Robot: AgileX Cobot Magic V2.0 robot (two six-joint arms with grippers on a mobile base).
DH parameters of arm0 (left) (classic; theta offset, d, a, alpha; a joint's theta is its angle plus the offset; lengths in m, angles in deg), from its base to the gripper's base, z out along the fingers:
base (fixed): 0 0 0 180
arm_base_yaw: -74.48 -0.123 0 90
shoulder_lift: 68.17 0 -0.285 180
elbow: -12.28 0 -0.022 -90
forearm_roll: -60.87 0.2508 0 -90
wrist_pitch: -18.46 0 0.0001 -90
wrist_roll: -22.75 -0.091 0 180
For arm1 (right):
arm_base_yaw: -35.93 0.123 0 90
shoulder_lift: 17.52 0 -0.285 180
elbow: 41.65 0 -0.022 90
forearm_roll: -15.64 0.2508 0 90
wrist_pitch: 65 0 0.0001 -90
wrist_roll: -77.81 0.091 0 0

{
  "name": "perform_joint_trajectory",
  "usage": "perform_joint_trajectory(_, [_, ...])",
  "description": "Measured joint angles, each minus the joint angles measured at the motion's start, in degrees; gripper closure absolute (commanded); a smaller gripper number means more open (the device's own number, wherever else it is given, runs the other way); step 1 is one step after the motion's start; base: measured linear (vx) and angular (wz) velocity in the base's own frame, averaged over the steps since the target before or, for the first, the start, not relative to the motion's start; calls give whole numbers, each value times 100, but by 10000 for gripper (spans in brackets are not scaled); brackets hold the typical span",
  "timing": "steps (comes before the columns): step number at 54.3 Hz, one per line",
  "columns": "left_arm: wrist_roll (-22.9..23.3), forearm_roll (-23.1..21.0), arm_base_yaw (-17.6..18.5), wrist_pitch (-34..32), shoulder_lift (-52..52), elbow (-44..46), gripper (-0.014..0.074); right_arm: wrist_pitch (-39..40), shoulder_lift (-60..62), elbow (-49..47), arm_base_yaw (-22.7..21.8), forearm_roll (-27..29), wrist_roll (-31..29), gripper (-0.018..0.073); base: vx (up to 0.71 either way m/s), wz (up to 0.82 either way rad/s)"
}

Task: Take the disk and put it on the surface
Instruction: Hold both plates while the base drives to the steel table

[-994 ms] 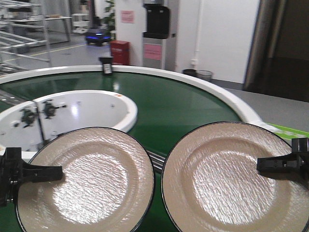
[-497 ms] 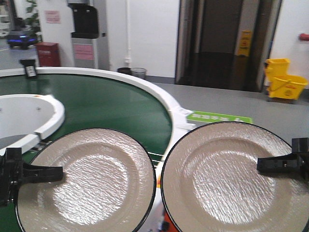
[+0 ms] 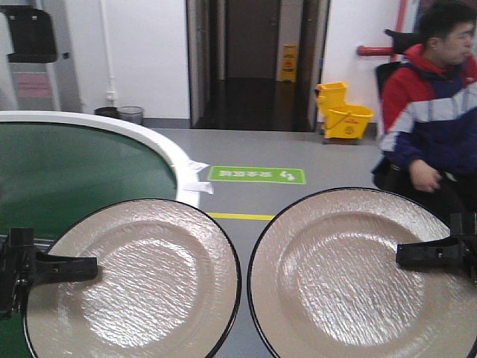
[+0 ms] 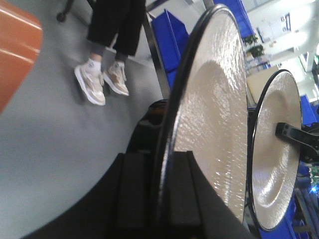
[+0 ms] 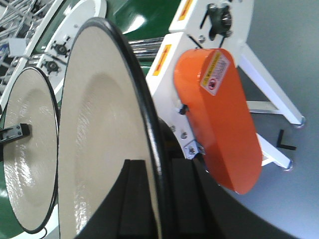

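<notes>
Between the clenched fingers of the left gripper sits the rim of the left disk; the right gripper clamps the right disk likewise. Both disks hang side by side above the conveyor edge and grey floor. A man sits near a yellow bucket.

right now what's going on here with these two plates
A two-arm robot is holding two beige, black-rimmed plates in the air. The left end effector is clamped on the outer rim of the left plate, and the right end effector grips the right plate the same way. They hang beside the green conveyor, with a person in a red and blue jacket at the right. No steel tabletop is in view, so neither plate is set down yet.
</notes>
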State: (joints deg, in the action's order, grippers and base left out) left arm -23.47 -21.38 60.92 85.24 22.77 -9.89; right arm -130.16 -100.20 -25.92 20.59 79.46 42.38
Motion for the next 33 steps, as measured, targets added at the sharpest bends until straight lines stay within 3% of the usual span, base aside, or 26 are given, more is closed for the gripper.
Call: perform_joint_trajectory(33, [0, 0, 0, 0, 0, 0, 601, -16, 0, 0, 0, 0, 0, 568, 6, -47])
